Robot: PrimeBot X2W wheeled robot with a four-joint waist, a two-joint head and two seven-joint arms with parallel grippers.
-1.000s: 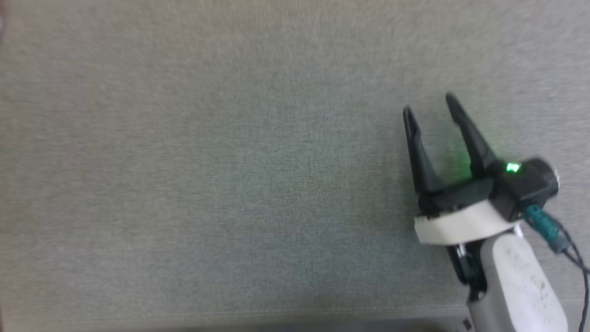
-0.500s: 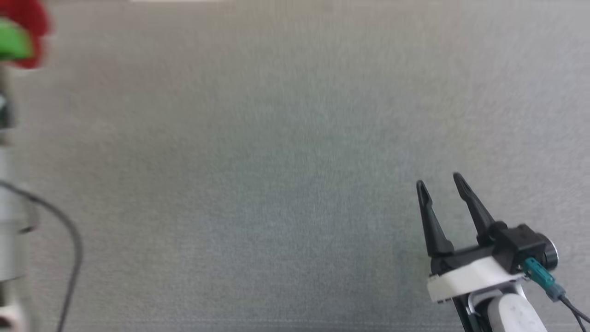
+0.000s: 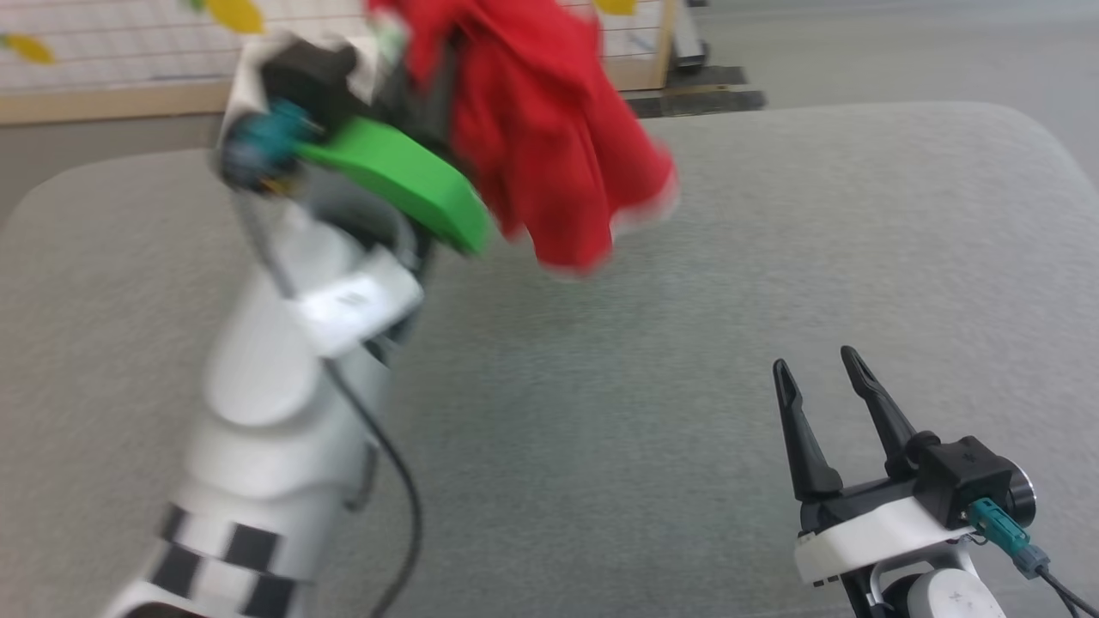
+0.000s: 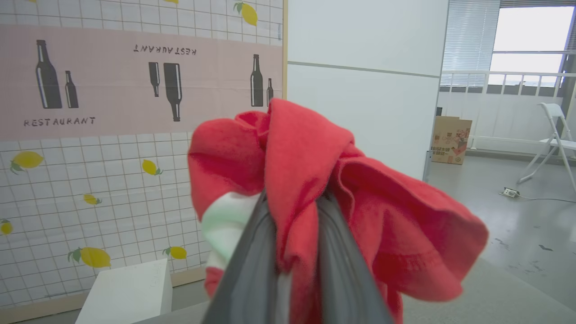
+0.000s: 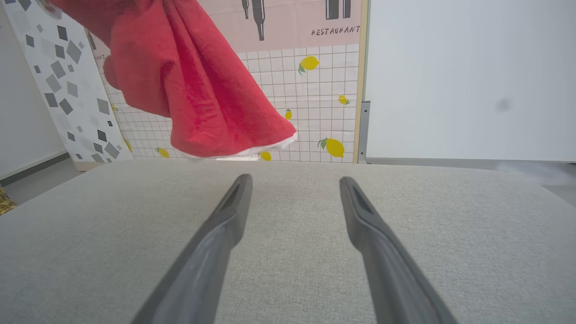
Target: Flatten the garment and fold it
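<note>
Garment (image 3: 549,146) bunched up, red, hanging in the air from the left gripper (image 4: 294,202), lifted clear of the grey fabric-covered table (image 3: 601,429). In the left wrist view the jaws are pinching a fold of red cloth between the two dark fingers (image 4: 252,270), with the rest of the garment billowing around and over the tips. A white stripe (image 4: 225,220) shows on the left side of the bundle. In the head view it is blurred, high up at the far side of the table, next to the green wrist part (image 3: 395,180) of the left arm. In the right wrist view the white hem trim (image 5: 252,150) hangs lowest, above the table's far edge, not touching it.

Right gripper (image 3: 816,360) at the near right, well above the table, jaws spread wide, nothing between them, well apart from the garment.

Behind: tiled wall panel (image 4: 112,180) with lemons and bottle prints, white box (image 4: 126,292), cardboard box (image 4: 450,140), white folding chair (image 4: 555,139).
</note>
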